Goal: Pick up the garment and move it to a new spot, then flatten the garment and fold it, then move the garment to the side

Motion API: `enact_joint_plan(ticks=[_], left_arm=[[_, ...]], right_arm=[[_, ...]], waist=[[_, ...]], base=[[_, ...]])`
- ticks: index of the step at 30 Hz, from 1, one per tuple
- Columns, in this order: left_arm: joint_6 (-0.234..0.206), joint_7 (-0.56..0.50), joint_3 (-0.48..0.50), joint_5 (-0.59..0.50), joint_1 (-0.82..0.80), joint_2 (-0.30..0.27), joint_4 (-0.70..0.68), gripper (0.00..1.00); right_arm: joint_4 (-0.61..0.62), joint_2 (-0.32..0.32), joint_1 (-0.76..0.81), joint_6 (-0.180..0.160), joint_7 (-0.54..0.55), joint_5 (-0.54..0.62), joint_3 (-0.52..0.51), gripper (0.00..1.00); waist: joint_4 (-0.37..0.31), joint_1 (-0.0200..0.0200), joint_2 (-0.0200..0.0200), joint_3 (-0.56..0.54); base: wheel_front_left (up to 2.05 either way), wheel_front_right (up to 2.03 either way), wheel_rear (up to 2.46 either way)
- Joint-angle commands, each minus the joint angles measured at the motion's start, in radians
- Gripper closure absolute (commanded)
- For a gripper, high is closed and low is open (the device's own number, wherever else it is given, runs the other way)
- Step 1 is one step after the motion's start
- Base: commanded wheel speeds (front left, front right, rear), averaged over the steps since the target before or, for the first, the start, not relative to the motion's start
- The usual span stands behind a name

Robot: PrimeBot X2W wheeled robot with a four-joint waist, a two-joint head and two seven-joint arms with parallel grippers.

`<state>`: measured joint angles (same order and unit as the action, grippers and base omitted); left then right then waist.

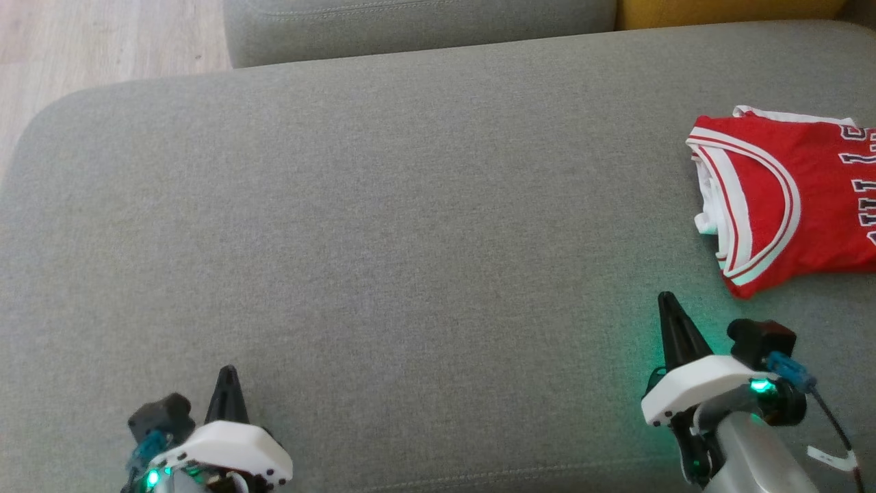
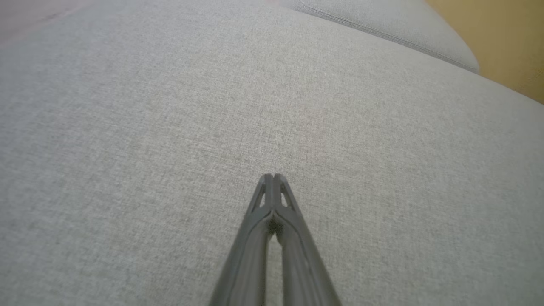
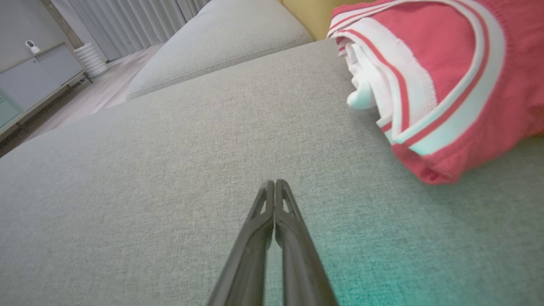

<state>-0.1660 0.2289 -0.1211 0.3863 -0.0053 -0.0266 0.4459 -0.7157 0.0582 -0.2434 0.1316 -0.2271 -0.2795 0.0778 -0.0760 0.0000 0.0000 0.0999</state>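
The grey sofa cushion (image 1: 410,226) spreads wide, and the red-and-white garment (image 1: 794,198) lies folded over on it at 3 o'clock, running out of the head view, so a tug on its unseen part could spill the layers. The right gripper (image 1: 669,305) at 5 o'clock, near the garment's corner, and the left gripper (image 1: 228,375) at 7 o'clock, well apart, both have fingers pressed together, empty. Arriving closed, they would likely shove the cloth, not grasp it.
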Motion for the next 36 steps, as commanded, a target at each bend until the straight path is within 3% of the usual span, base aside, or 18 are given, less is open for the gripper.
enact_joint_plan(ticks=[1, 36], left_arm=[[0.008, -0.006, 0.013, 0.024, -0.037, -0.004, -0.037, 1.0], [0.094, -0.106, 0.079, 0.381, -0.056, -0.01, -0.086, 1.0]], right_arm=[[0.04, 0.0, -0.044, 0.0, 0.007, -0.029, -0.009, 1.0], [0.169, -0.002, 0.011, 0.0, 0.105, -0.416, -0.062, 1.0]], waist=[[0.001, 0.0, 0.0, -0.001], [0.023, 0.0, 0.0, -0.03]], base=[[0.0, 0.0, 0.0], [0.0, 0.0, 0.0]])
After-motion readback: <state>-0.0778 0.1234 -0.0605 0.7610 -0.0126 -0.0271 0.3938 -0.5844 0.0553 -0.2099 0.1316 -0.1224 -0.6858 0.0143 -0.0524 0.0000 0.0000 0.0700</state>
